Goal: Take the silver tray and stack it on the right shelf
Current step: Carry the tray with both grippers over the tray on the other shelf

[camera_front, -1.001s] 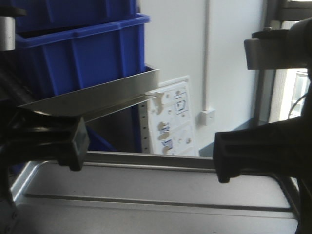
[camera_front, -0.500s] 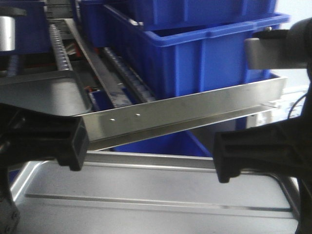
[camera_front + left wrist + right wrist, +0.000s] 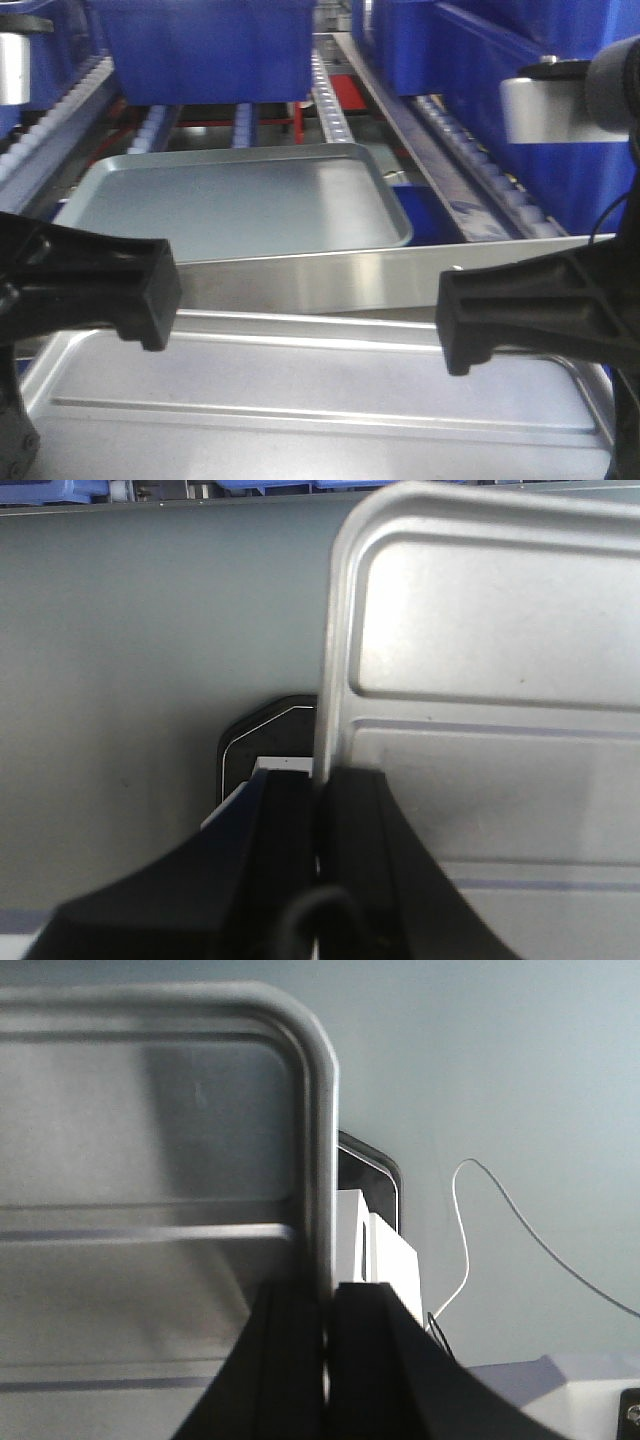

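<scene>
The silver tray (image 3: pixel 320 390) fills the bottom of the front view, with a long ridge across its floor. My left gripper (image 3: pixel 160 300) is shut on its left rim and my right gripper (image 3: pixel 465 325) on its right rim. The left wrist view shows the left gripper (image 3: pixel 318 800) clamped on the tray's (image 3: pixel 480 680) edge. The right wrist view shows the right gripper (image 3: pixel 328 1300) clamped on the tray's (image 3: pixel 150 1160) opposite edge. The right shelf's flat steel front bar (image 3: pixel 330 280) lies just beyond the tray, with roller lanes (image 3: pixel 330 100) behind it.
A dull grey tray (image 3: pixel 240 205) lies on the rollers right behind the bar. Blue bins stand at the back (image 3: pixel 200 45) and along the right lane (image 3: pixel 520 90). A thin white cable (image 3: pixel 500 1220) lies on the grey floor below.
The view has swung across the rack: the wall and stacked blue bins gave way to the roller lanes and the grey tray. The front bar now looks nearly level. Both grips hold.
</scene>
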{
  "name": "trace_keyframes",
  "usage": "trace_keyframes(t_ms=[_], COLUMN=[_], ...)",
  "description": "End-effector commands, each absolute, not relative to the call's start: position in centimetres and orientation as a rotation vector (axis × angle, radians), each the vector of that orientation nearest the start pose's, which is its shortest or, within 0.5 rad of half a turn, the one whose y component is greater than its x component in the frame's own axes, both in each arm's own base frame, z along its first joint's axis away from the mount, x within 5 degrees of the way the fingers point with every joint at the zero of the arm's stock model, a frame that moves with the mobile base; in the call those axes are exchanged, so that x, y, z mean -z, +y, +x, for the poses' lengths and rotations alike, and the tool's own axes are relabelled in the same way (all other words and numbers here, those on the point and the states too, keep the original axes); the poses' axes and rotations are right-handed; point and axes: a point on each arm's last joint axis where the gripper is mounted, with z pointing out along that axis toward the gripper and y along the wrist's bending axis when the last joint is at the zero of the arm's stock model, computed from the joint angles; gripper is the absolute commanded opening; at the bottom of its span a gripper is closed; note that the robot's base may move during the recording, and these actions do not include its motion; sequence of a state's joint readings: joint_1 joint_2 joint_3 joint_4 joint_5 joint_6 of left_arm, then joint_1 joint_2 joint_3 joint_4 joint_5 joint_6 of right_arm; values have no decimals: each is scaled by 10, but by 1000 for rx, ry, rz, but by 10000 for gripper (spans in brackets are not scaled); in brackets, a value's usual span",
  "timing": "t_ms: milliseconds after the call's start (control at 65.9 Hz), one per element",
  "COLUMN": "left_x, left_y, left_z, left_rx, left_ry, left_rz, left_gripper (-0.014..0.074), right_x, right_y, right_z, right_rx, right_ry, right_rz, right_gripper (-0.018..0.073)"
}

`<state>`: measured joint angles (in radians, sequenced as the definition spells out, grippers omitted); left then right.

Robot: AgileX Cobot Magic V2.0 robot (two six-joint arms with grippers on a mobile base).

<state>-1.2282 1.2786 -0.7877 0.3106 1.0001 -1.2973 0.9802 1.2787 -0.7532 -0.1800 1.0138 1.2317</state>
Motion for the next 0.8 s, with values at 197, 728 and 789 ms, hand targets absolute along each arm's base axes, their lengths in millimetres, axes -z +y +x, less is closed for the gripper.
trace_keyframes(t_ms=[197,728,789], left_x=[-248,-248,-248], left_y=[-158,-158,-158], left_z=[93,93,93], left_rx=[-356,-356,-356], left_ry=[2809,2809,2809], left_rz=[60,60,60], left_gripper=[-100,-100,-100], right_x=[-236,-236,-236], right_y=[133,133,133], right_z=[119,119,119], right_rx=[347,347,347], right_ry=[2951,2951,2951], right_rz=[241,241,241], right_gripper=[70,70,70])
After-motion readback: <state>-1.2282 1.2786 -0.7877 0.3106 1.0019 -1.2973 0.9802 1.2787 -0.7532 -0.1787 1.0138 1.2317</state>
